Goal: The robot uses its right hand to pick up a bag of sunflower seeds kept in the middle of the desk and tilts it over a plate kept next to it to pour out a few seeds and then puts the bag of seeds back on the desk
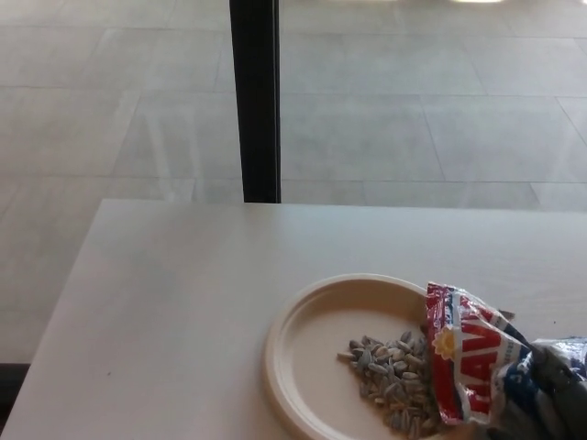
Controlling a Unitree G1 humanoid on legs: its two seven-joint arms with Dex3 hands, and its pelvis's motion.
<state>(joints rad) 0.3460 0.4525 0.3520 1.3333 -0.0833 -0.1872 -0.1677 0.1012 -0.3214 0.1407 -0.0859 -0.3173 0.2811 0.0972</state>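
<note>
A red, white and blue bag of sunflower seeds [468,362] is tipped on its side at the lower right, its open mouth over the cream plate [312,341]. A heap of grey seeds [394,380] lies on the right half of the plate, reaching up to the bag's mouth. My right hand [558,390] comes in at the bottom right corner, dark and blurred, wrapped around the bag's rear end. My left hand is out of the picture.
The pale desk [174,302] spreads to the left and behind the plate; its far edge runs across mid-picture. Beyond it stands a black post [255,101] on a tiled floor.
</note>
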